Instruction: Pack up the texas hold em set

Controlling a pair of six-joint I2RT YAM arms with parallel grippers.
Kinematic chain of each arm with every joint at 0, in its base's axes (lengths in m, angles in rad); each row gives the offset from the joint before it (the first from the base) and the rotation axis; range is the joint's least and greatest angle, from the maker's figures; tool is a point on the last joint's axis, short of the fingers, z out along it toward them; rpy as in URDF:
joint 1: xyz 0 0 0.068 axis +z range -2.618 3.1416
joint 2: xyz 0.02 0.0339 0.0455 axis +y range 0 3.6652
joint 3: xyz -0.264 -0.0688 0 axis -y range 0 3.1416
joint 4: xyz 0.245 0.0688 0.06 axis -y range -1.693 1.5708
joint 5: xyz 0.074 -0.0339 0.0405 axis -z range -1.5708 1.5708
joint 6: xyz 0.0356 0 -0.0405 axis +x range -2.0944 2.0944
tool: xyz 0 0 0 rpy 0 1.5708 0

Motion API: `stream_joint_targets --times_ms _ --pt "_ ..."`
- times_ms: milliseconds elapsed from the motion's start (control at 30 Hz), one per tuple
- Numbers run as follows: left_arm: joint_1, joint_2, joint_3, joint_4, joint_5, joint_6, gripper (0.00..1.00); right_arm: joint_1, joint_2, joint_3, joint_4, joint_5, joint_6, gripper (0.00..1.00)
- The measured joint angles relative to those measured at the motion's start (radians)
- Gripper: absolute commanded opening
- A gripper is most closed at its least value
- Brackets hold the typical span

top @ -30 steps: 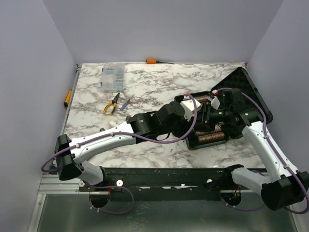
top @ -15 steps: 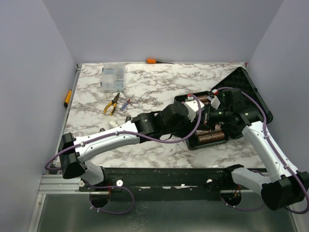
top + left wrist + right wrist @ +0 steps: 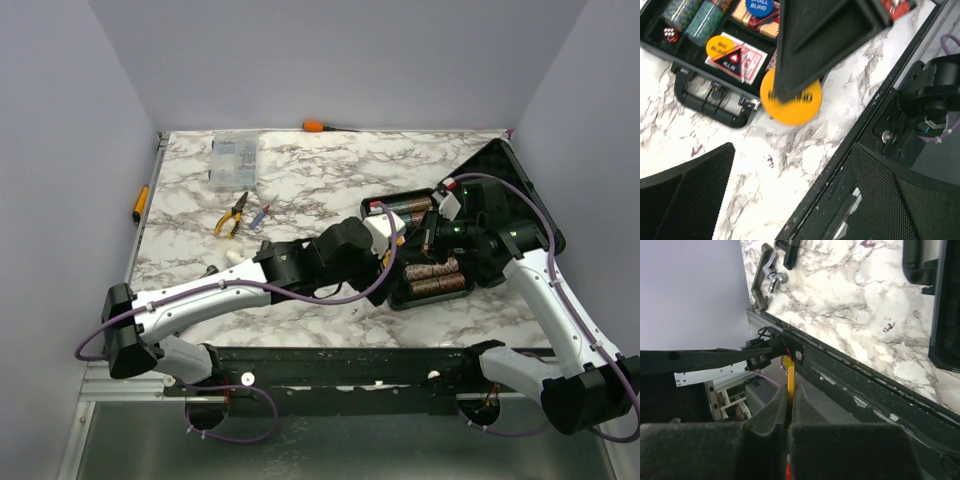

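1. L claw [image 3: 794, 150]: released, fingers spread wide.
2. R claw [image 3: 789, 390]: clenched on a yellow disc [image 3: 792, 107]. R wrist view shows the disc edge-on, pinched btwn the pads.
3. Disc sits just ahead of L claw, approx centred on its gap, apart from both L fingers. R claw's black finger covers the disc's upper part.
4. Disc is over the marble surface [image 3: 805, 145]; held well clear of it.
5. Case [image 3: 690, 67] lies open, ahead & left of L claw. Its handle [image 3: 715, 102] is on the side nearest L claw. Held disc is just outside that edge, right of the handle.
6. In the case, farther ahead-left of L claw: second yellow disc [image 3: 717, 44], red card deck [image 3: 754, 62] just beside it w/ a black "ALL IN" triangle on top, blue disc [image 3: 758, 6], chip stacks [image 3: 690, 17], red die [image 3: 670, 34].
7. Top view: lid [image 3: 505, 180] is tilted open beyond R claw.
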Motion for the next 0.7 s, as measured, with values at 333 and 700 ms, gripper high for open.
stream_joint_targets --times_ms 333,700 --pt "0.000 -0.311 -0.257 -0.053 -0.089 -0.079 0.98 0.000 -0.030 -0.058 0.061 0.241 0.022 0.00" --pt "0.000 -0.669 -0.422 -0.248 -0.157 -0.231 0.98 0.000 0.162 -0.100 0.292 0.463 -0.071 0.01"
